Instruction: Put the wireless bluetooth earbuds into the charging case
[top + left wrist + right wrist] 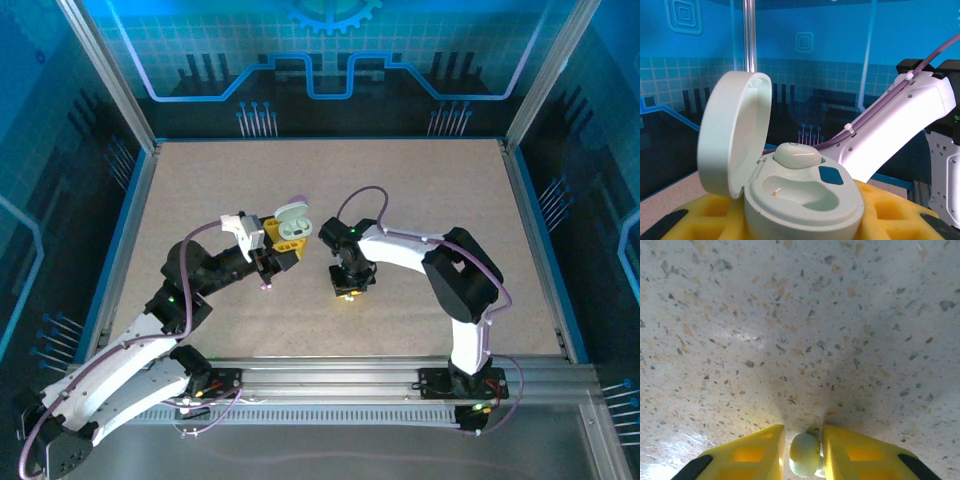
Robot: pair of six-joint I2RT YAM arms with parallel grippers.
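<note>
Mint earbud (pixel 805 455) in right tool (pixel 803 439); left tool (pixel 284 243) grips open case (pixel 790 197).

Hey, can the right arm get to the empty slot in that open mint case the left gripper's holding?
Probably yes. The lid of the mint charging case stands open, its empty slot faces up uncovered, and the right gripper, holding a mint earbud, sits close by.
</note>
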